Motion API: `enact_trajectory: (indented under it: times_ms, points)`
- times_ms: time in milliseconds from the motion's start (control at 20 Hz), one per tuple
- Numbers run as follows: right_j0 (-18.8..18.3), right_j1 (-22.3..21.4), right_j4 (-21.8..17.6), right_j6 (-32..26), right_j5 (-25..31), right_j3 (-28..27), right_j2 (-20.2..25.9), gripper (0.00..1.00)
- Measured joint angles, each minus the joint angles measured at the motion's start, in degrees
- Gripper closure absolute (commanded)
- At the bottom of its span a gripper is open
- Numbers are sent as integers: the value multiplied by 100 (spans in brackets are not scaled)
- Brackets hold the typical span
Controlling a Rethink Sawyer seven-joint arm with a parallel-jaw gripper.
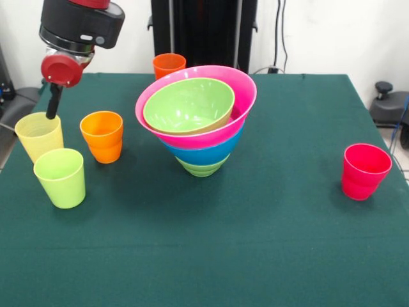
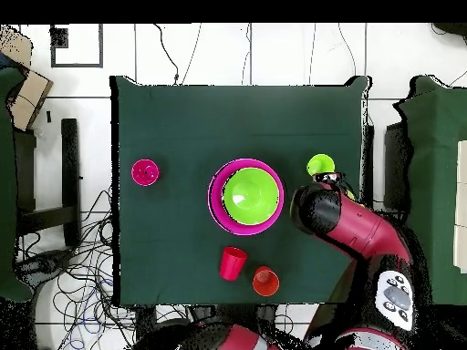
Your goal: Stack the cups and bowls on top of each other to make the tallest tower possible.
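The tower [image 1: 198, 121] stands mid-table: a small light green bowl [image 1: 201, 168] at the bottom, then a blue bowl [image 1: 203, 153], a pink bowl [image 1: 239, 109] and a light green bowl [image 1: 188, 105] nested on top. From above the tower [image 2: 246, 196] shows as a green disc ringed in pink. My gripper [image 1: 51, 110] reaches down to the far rim of the pale yellow cup [image 1: 38, 135] at the left; its state does not show. A lime green cup [image 1: 61, 177] and an orange cup [image 1: 102, 136] stand close by. The arm [image 2: 347, 223] covers the gripper from above.
An orange-red cup [image 1: 169, 65] stands behind the tower near the far edge. A pinkish-red cup [image 1: 364, 171] stands alone at the right. In the overhead view a red cup [image 2: 233, 262] sits next to the orange cup [image 2: 265, 282], and the lime cup [image 2: 320, 165] beside the arm.
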Motion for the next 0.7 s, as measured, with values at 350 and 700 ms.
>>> enact_trajectory:
  times_ms: [350,700]
  points:
    - [-82,0,0,0,-103,12,8,0]
    - [-140,23,0,0,-174,45,9,0]
